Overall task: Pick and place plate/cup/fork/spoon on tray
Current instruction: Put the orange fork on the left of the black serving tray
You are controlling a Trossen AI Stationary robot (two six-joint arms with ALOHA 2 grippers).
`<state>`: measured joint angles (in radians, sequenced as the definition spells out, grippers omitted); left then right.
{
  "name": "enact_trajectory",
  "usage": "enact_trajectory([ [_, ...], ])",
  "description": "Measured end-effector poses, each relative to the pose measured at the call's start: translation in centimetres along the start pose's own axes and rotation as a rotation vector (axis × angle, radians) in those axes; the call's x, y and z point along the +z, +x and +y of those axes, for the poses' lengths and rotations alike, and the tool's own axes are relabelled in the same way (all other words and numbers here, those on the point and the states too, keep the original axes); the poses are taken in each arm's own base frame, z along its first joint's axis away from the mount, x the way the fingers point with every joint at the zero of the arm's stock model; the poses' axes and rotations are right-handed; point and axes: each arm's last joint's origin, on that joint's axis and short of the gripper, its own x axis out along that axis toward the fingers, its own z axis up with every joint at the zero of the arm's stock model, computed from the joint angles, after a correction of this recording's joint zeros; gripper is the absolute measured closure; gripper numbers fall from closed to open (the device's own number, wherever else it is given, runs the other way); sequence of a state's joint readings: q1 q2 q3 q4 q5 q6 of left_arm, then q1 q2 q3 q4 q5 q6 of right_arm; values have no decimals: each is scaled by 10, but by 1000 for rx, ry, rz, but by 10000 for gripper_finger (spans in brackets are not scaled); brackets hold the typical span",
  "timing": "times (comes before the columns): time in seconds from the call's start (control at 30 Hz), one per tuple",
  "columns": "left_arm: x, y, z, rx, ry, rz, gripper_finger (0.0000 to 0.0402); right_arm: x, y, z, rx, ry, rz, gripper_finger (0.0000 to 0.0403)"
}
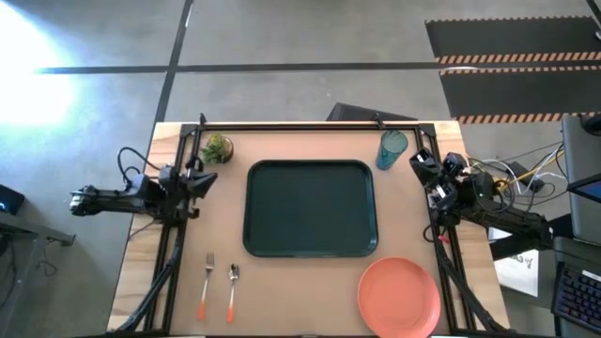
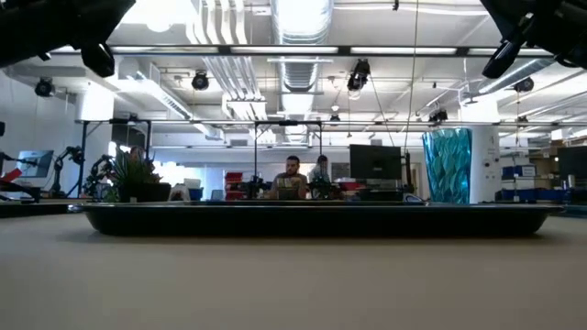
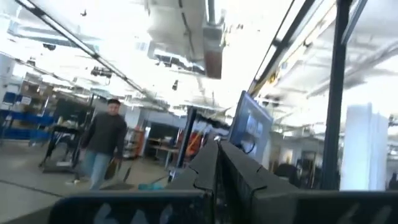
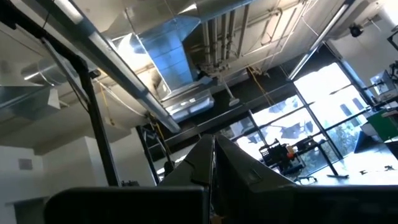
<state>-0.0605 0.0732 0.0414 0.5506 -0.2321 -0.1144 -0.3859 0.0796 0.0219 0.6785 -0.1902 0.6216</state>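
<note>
From above I see the tray [image 1: 311, 208] lying bare at the middle of the table [image 1: 282, 300], its long sides running left to right; in the low view it appears as a dark band [image 2: 321, 218] across the picture. The plate [image 1: 398, 296] rests flat on the table just off the tray's near right corner, apart from the rim. The cup [image 1: 392, 149] stands upright beyond the tray's far right corner, and in the low view it rises behind the tray's right end [image 2: 447, 166]. The fork [image 1: 207, 284] and the spoon [image 1: 233, 290] lie side by side on the table off the tray's near left corner, fork to the left, handles toward the near edge, not touching each other. A small green plant [image 1: 215, 148] stands beyond the tray's far left corner. My left gripper [image 1: 202, 177] is moving at the table's left side, raised, near the plant and well apart from fork and spoon; in its wrist view the fingers [image 3: 214, 168] meet in a closed wedge. My right gripper [image 1: 420, 161] waits at the right side, just beside the cup and well apart from the plate; its fingers [image 4: 211, 163] are likewise pressed together, holding nothing. People [image 2: 292, 177] show in the room behind
</note>
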Motion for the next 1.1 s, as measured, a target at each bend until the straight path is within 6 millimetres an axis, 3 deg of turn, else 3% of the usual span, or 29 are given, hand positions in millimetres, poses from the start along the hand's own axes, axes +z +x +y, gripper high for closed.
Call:
enact_trajectory([
  [0.27,0,0,0,1,-160,-2,382,0,0,0,3,14,-2,394],
  [0.63,39,-5,-4,-59,-85,-363,239,1,0,1,26,14,4,394],
  [0.83,53,16,-11,-38,6,-66,226,11,4,9,63,19,-14,394],
  [1.0,98,44,-24,-57,110,79,226,48,20,34,179,-79,-13,394],
  [1.1,121,60,-30,-58,167,217,226,70,34,48,153,-132,75,394],
])
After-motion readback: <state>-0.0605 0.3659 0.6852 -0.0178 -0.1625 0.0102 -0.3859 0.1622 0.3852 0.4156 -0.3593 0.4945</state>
